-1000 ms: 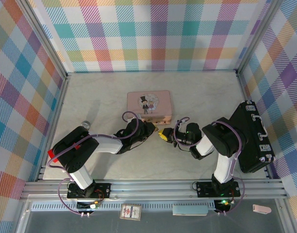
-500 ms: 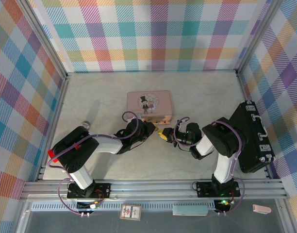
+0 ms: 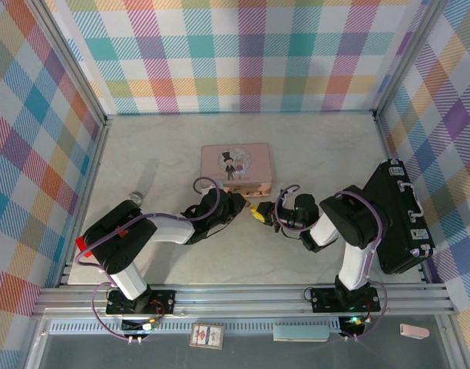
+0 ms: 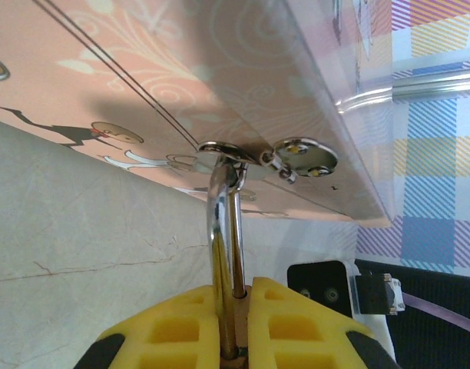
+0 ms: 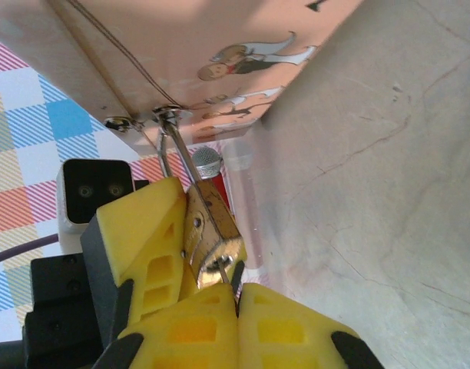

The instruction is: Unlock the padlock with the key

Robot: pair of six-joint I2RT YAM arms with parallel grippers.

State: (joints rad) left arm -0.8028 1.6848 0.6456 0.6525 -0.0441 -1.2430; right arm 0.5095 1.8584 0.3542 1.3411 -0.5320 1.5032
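A pink tin (image 3: 235, 165) with a cartoon couple on its lid lies mid-desk (image 3: 166, 154), and its near wall crowds both grippers from the far side. A black case (image 3: 400, 219) lies to the right beside the right arm, and a small silver-headed microphone (image 3: 135, 197) sits well apart on the left. The padlock (image 5: 210, 223) hangs from the tin's clasp (image 4: 220, 150) at the near edge. Its thin silvery shackle runs through the clasp loop, and its scuffed brass body tilts down toward the desk. The left gripper (image 4: 235, 296) has its yellow fingers closed on the padlock, the shackle rising out from between them. The right gripper (image 5: 236, 296) faces it from the right, fingers pressed together on the key (image 5: 226, 270). The key shows as a thin sliver of metal whose tip meets the bottom end of the brass body. How far it sits in the lock cannot be told. In the top view the two grippers nearly touch just near of the tin.
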